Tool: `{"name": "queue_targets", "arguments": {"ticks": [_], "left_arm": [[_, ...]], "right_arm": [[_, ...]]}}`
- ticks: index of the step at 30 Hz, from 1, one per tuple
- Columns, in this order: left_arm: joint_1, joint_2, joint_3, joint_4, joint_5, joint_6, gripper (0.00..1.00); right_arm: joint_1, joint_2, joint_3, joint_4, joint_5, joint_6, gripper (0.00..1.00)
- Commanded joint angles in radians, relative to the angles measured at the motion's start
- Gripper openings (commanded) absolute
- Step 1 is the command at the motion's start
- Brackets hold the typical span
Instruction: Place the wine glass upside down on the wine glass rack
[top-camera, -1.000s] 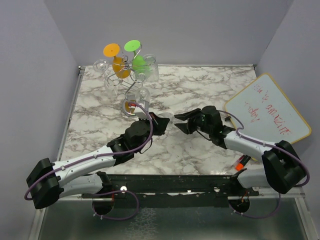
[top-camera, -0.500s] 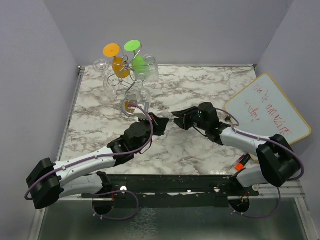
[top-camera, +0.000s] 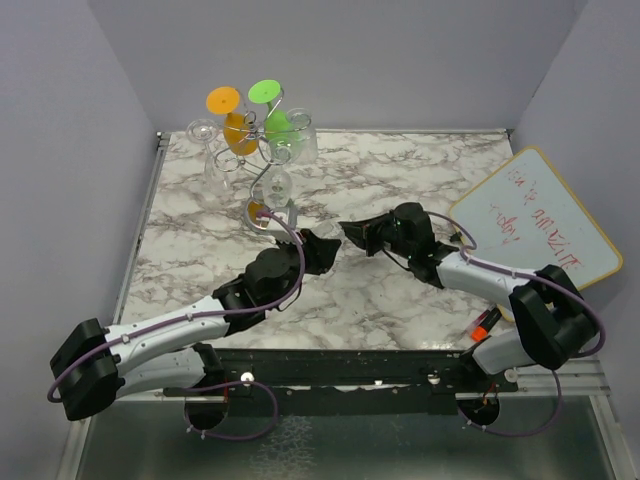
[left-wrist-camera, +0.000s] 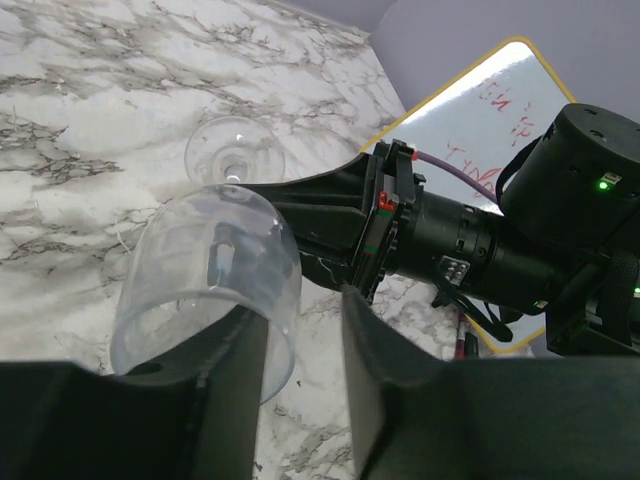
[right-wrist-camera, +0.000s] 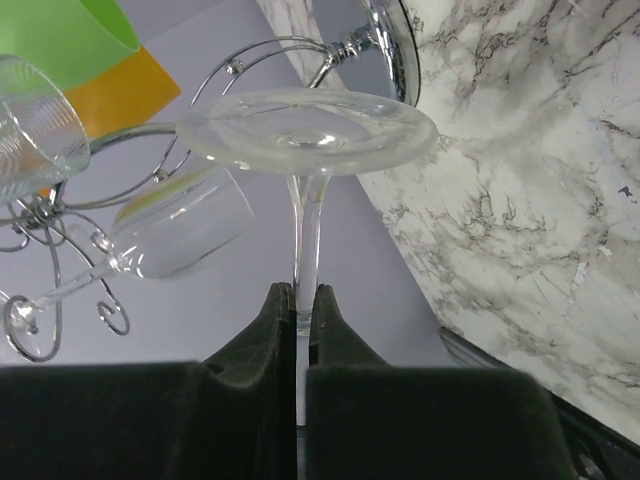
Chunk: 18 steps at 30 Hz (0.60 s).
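Observation:
The clear wine glass (left-wrist-camera: 210, 270) is held between the two grippers above the table. In the left wrist view its bowl rim lies over my left finger and its foot (left-wrist-camera: 235, 150) points away. My right gripper (right-wrist-camera: 302, 292) is shut on the glass stem just below the foot (right-wrist-camera: 308, 130). My left gripper (left-wrist-camera: 305, 345) is open, with the bowl's wall in the gap between its fingers. In the top view the left gripper (top-camera: 326, 247) and the right gripper (top-camera: 351, 232) nearly meet. The wine glass rack (top-camera: 262, 165) stands at the back left, and its round base (top-camera: 260, 212) is just beyond the left gripper.
The rack holds an orange glass (top-camera: 233, 120), a green glass (top-camera: 272, 112) and clear glasses (top-camera: 205, 135); they also show in the right wrist view (right-wrist-camera: 180, 225). A yellow-framed whiteboard (top-camera: 535, 222) leans at the right. Grey walls enclose the table.
My right gripper has moved left up to the left gripper and now pinches the glass stem. The left gripper has stayed nearly still and begun to open.

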Motion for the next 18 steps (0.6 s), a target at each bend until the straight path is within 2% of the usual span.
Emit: {"name": "queue_targets", "arguments": {"ticks": [1,6,9,13,15,18], "left_arm": [[-0.006,-0.05,-0.025,0.058,0.006,0.009,0.47],[-0.006,-0.111,-0.036,-0.016,-0.006,0.006,0.72],[-0.006,-0.158,-0.019,-0.117,-0.019,0.001,0.82],[-0.006,-0.216,0.062,-0.299,-0.056,0.043,0.87],[-0.006,-0.25,0.081,-0.337,-0.065,0.066,0.93],[-0.006,-0.311,0.097,-0.349,-0.056,0.103,0.93]], "right_arm": [[0.022,-0.048,0.029,0.049,0.054,-0.154,0.0],[0.022,-0.121,0.009,0.047,0.158,-0.293,0.01],[0.022,-0.157,-0.017,0.095,0.19,-0.387,0.01],[0.023,-0.2,-0.073,0.246,0.236,-0.534,0.0],[0.022,-0.218,-0.096,0.306,0.244,-0.611,0.0],[0.023,-0.251,-0.114,0.352,0.25,-0.739,0.0]]}}
